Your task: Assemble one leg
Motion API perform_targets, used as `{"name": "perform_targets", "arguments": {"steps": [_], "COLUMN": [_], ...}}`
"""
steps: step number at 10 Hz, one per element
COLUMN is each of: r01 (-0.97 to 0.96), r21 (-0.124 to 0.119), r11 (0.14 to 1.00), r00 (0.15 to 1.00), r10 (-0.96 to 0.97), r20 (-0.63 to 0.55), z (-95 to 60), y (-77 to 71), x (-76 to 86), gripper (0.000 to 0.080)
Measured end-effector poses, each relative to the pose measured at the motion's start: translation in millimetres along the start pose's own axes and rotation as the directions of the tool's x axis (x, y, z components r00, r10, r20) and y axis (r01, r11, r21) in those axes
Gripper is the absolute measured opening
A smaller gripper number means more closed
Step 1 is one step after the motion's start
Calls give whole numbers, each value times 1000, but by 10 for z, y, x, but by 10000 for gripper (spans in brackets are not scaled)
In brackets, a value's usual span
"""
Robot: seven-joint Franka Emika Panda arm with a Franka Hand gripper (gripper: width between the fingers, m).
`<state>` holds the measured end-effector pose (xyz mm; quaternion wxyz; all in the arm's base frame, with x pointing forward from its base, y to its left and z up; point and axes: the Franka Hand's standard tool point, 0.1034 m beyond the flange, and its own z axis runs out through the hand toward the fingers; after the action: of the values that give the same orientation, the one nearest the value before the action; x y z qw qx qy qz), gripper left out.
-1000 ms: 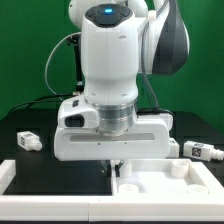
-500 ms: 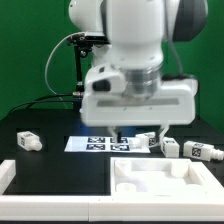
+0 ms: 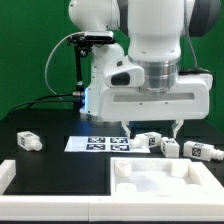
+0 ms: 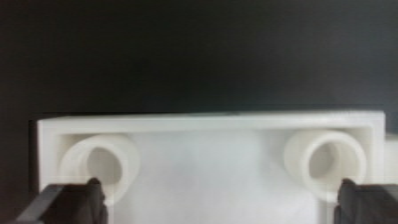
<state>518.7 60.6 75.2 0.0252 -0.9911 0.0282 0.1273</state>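
Note:
Several small white legs with black-and-white tags lie on the black table: one at the exterior view's left and three in a row at the right. My gripper hangs open and empty above the table, just in front of the row of legs on the right and over the white square panel. In the wrist view the panel fills the lower half, with two round sockets in it, and my gripper stands open with one dark fingertip at each side of it. No leg shows in the wrist view.
The marker board lies flat on the table behind the panel. A white raised-edge piece sits at the front of the exterior view's left. Black cables hang behind the arm against the green backdrop.
The arm has risen from low over the panel's near corner and swung towards the exterior view's right. The marker board and the right-hand legs have come into view. The gripper has opened and is empty.

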Motion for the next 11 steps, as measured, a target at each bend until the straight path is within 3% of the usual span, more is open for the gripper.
{"name": "perform_targets", "arguments": {"steps": [1,2,3,7,9,10,11], "r01": [12,56,102,73,47,46,37], "r21": [-23,-30,-36,-30,-29,-36,-61], "r11": [1000,998,994,997,998,998,997], "r00": [1000,998,995,996,964,937,920], "r10": [-13,-56,-102,-72,-38,-31,-10], "r20": [-6,-9,-4,46,262,348,392], "z": [40,96,152,200,258,244,196], "y": [-266,-510,-666,-535,-564,-588,-603], "x": [-111,-221,-294,-337,-626,-667,-679], "gripper": [649,649,649,649,649,649,649]}}
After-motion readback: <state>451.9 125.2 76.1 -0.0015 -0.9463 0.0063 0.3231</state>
